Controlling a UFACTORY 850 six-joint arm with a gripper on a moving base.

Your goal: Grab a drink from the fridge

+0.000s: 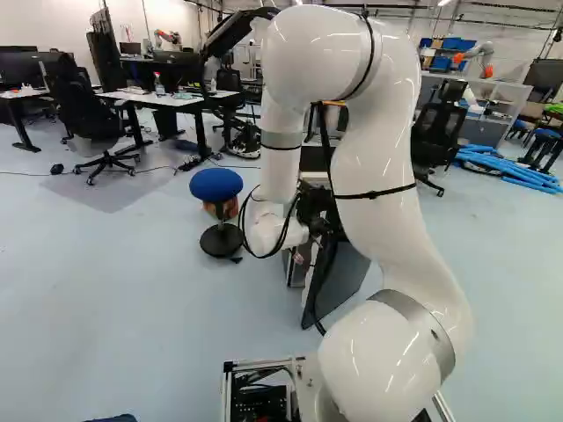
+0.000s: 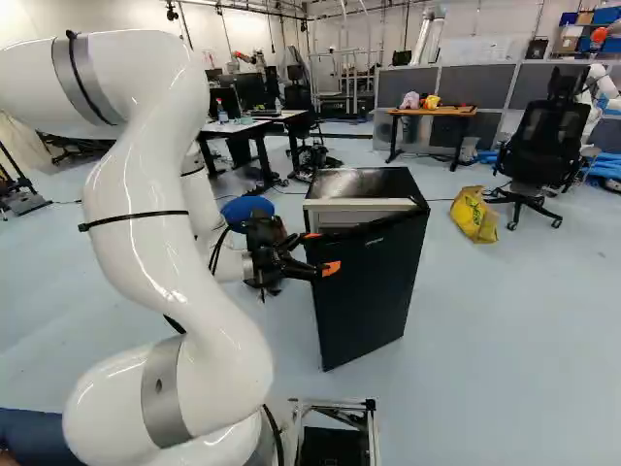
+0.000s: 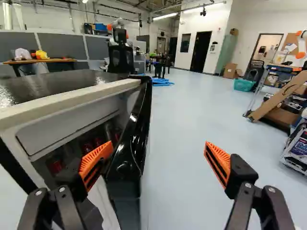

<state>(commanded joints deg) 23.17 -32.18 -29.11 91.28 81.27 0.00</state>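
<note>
The black fridge [image 2: 364, 182] stands ahead of the arm, its door [image 2: 369, 301] partly open. In the right base view my gripper [image 2: 321, 252] is at the door's upper free edge. Seen from the wrist, the gripper [image 3: 154, 160] is wide open and grips nothing. One orange-padded finger [image 3: 96, 163] reaches in behind the door [image 3: 129, 153], close to its edge; whether they touch I cannot tell. The other finger [image 3: 219, 163] stands well off the door's outer face. Red cans [image 3: 55, 166] show dimly inside the fridge, partly hidden by the near finger.
A blue round stool [image 1: 215, 185] stands to the left of the fridge. A yellow bag [image 2: 474, 214] and a black office chair [image 2: 543, 136] are on the floor to its right. Desks [image 1: 158, 98] stand farther back. Another robot [image 1: 479, 57] is in the far background.
</note>
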